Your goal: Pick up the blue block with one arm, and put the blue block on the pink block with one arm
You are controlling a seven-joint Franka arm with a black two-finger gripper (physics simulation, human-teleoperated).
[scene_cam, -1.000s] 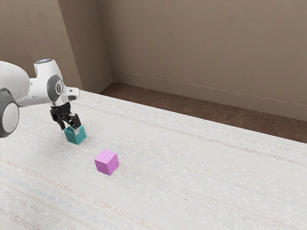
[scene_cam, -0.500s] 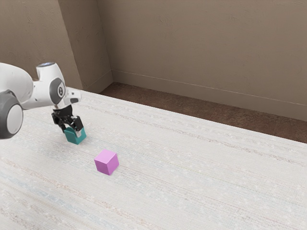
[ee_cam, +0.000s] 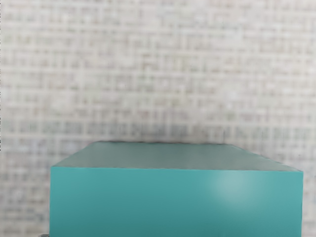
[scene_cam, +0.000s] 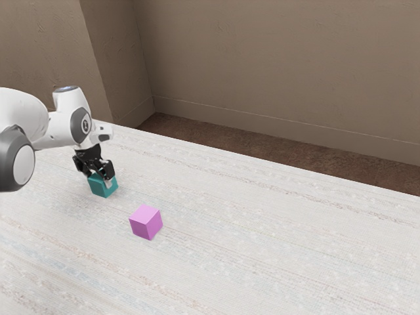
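The arm point(scene_cam: 39, 128) reaches in from the exterior view's left and hangs its gripper point(scene_cam: 97, 174) low over the blue block point(scene_cam: 103, 187), which renders as teal. The black hand sits on the block's upper part, with the block resting on the table point(scene_cam: 275, 236). Whether the gripper has closed on the block cannot be told from this angle. In the wrist view the block point(ee_cam: 175, 197) lies just under the hand, with its top face and one side square to the camera and the woven table surface beyond it.

The step in hand appears to be the grasp, so the pick-up is not yet done and the task looks to be in its first half. The next move likely calls for a firm hold on two opposite sides, a straight lift clear of the table, and a short carry toward the exterior view's right.

The pink block point(scene_cam: 146, 222) stands near the blue one but apart from it, lower in the exterior view and to its right, with its top bare. Nothing lies between the two blocks. The main risk seems to be knocking the pink block if the carry runs too low. Farther right are the pale table, a strip of dark floor point(scene_cam: 295, 151) and the tan wall point(scene_cam: 275, 59).
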